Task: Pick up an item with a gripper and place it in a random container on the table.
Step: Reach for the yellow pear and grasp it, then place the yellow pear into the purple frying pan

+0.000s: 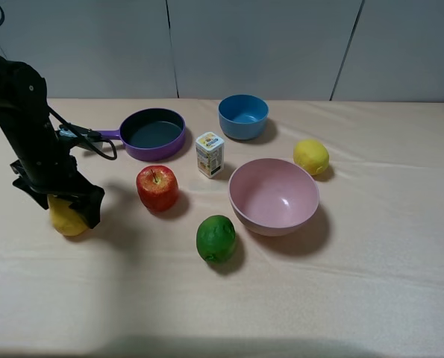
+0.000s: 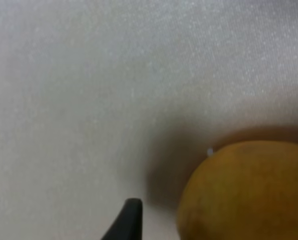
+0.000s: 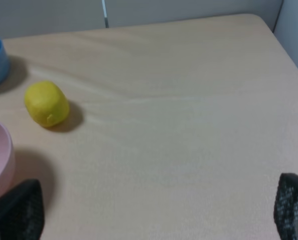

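The yellow pear [image 1: 67, 221] lies on the beige table [image 1: 371, 298] at the left. My left gripper [image 1: 61, 200] stands low over it, its dark fingers spread on either side of the fruit. In the left wrist view one fingertip [image 2: 126, 220] shows with a gap between it and the pear [image 2: 244, 192]; the other finger is out of frame. The purple frying pan [image 1: 154, 133] sits behind and to the right, holding nothing. My right gripper [image 3: 156, 215] is open and holds nothing; it is out of the exterior high view.
A red apple [image 1: 157, 187] lies right of the pear. A small carton [image 1: 210, 154], a blue bowl [image 1: 243, 116], a pink bowl [image 1: 274, 197], a green fruit [image 1: 216, 239] and a lemon [image 1: 311, 156] fill the middle and right. The lemon [image 3: 46, 103] also shows in the right wrist view.
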